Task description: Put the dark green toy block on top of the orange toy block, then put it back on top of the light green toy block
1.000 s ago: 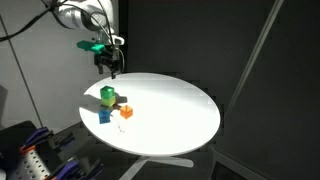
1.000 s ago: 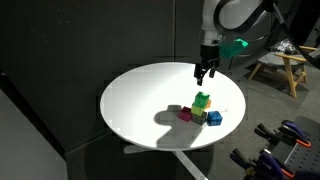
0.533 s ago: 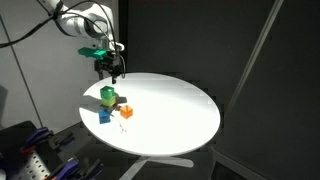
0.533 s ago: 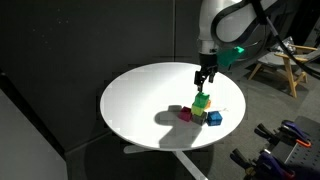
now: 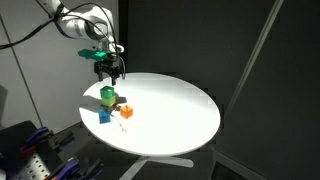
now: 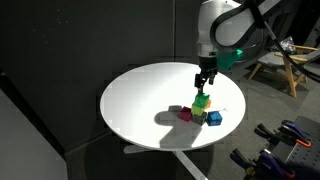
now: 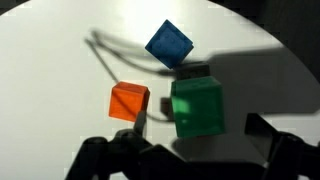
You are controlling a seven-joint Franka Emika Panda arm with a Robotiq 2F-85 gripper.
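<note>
Dk green toy block [image 7: 197, 107] sat atop light green toy block [image 6: 201, 112], stack upright nr edge of white round table [image 5: 180, 110], untouched. Deep saturated green cube; in wrist view it hid lighter block beneath. Orange toy block [image 7: 129, 101] just beside stack, blue block [image 7: 169, 44] near. Gripper [image 6: 204, 80] had stayed over stack + dropped closer vs a sec ago; jaws spread wide, nothing held. Judged: approach for 1st pick, no lift yet.
</note>
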